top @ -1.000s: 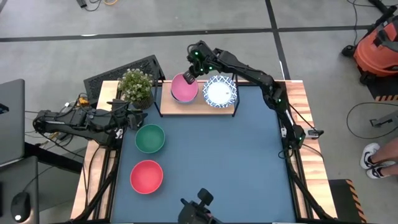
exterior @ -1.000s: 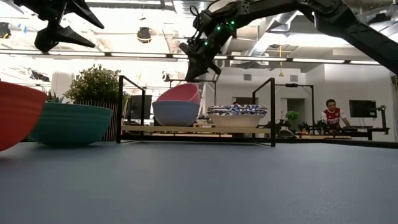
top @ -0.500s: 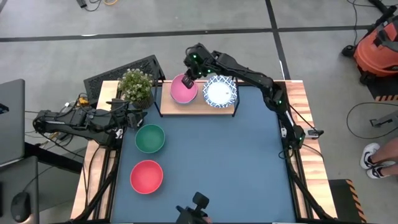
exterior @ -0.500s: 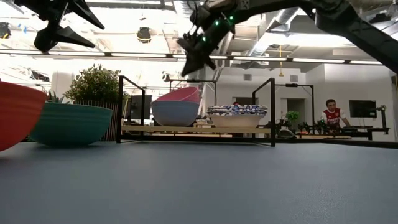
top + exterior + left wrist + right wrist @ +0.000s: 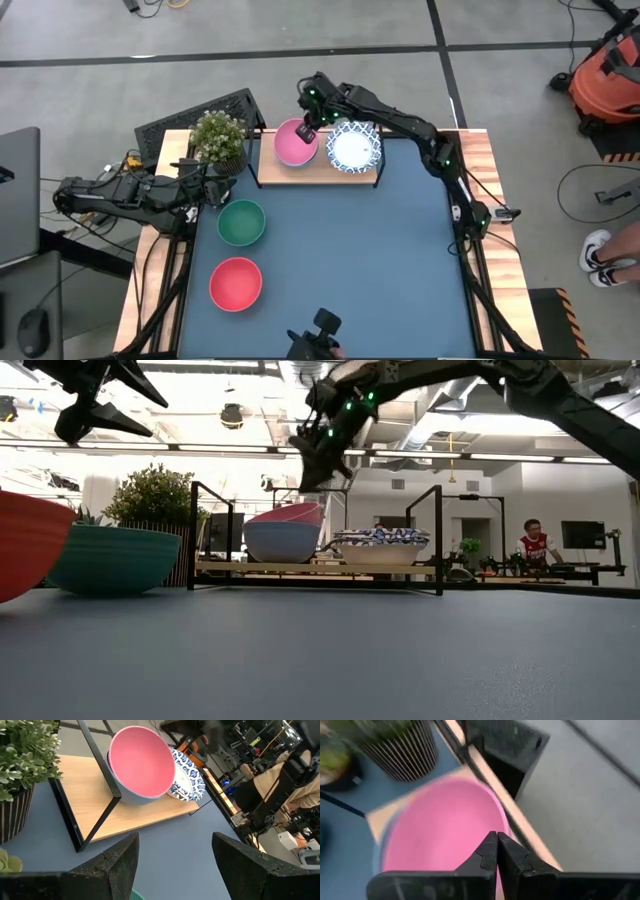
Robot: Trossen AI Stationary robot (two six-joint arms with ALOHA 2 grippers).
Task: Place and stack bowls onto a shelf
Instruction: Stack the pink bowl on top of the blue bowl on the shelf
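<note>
The shelf (image 5: 318, 171) stands at the far edge of the blue mat. On its left part a pink bowl (image 5: 295, 143) sits tilted inside a blue bowl (image 5: 280, 542). Beside them on the board rests a stack of white bowls with blue patterned rims (image 5: 354, 148). A green bowl (image 5: 241, 222) and a red bowl (image 5: 236, 284) stand on the mat at the left. My right gripper (image 5: 497, 845) is shut and hovers just above the pink bowl's far rim (image 5: 318, 472), touching nothing. My left gripper (image 5: 170, 862) waits open near the table's left edge, by the green bowl.
A potted green plant (image 5: 219, 138) stands left of the shelf, close to the left gripper. A black wire rack (image 5: 200, 118) lies behind it. The mat's middle and right side (image 5: 380, 260) are bare. A person (image 5: 536, 544) sits in the room far beyond the table.
The right gripper has swung a little toward the table's left and back again above the pink bowl. The pink bowl's raised right rim has sunk slightly, so it lies flatter in the blue bowl.
</note>
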